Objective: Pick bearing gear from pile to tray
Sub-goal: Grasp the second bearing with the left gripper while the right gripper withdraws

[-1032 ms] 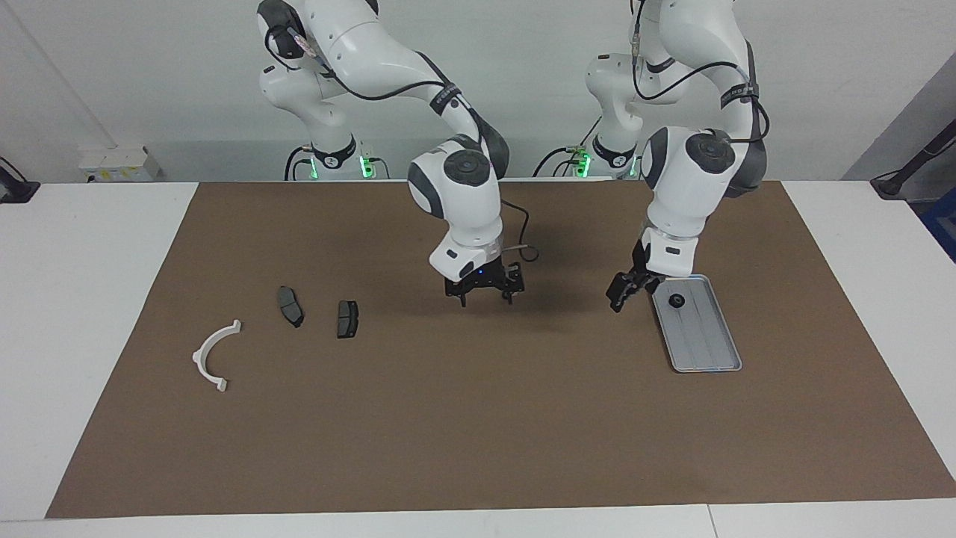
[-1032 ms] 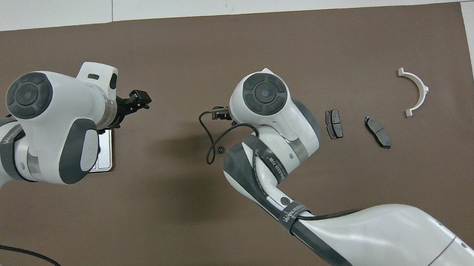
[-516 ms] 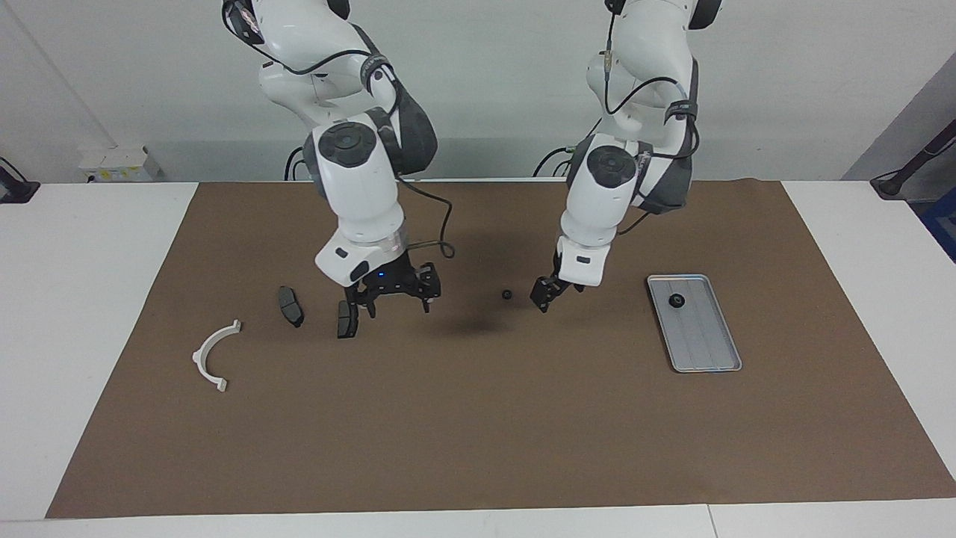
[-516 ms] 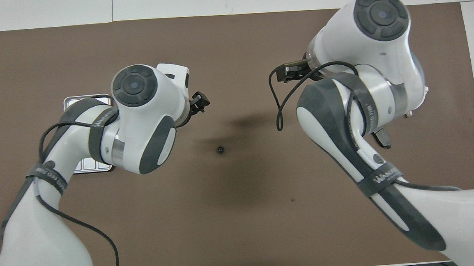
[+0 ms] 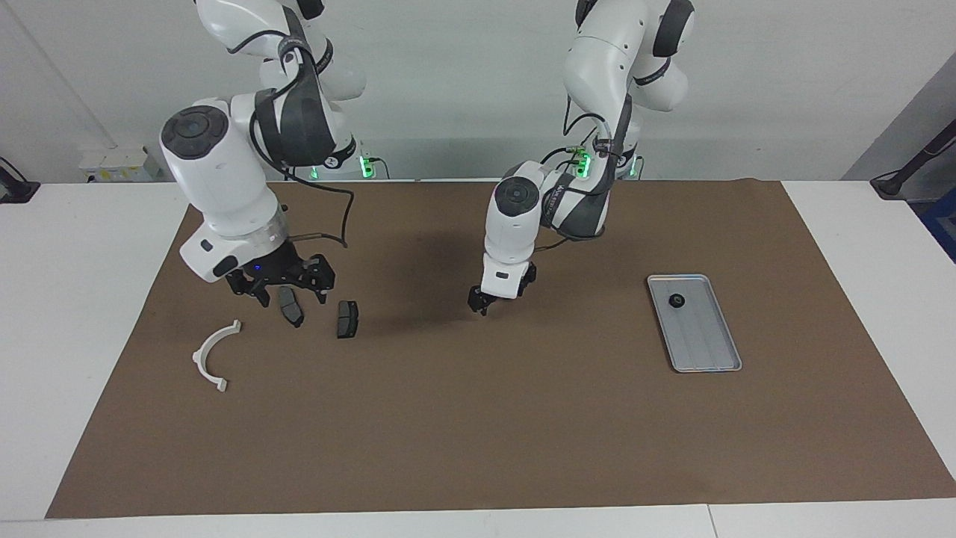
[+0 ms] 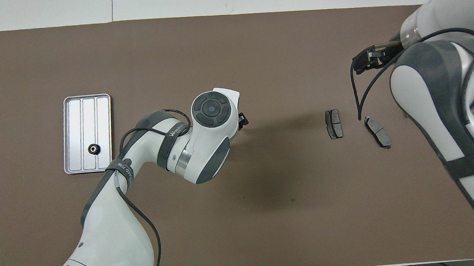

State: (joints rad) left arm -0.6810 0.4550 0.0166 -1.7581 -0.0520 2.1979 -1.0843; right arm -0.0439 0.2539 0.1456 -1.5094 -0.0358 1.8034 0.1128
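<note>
I'm seeing two glossy white arms with dark grey joint caps and grey bands, black cables looping along them. Each ends in a black pincer: left pincer (image 5: 479, 305), right pincer (image 5: 280, 288), a blue light on it. Green lights at both bases.

We swung our left gripper (image 5: 482, 302) away from the tray (image 5: 718, 351) to the middle of the mat (image 5: 478, 418), low over where the loose bearing gear lay half a second ago; that gear no longer showed. Our right gripper (image 5: 282, 288) crossed from mid-mat to over the brake pads (image 5: 291, 307), above the one beside the arc bracket (image 5: 213, 356).
</note>
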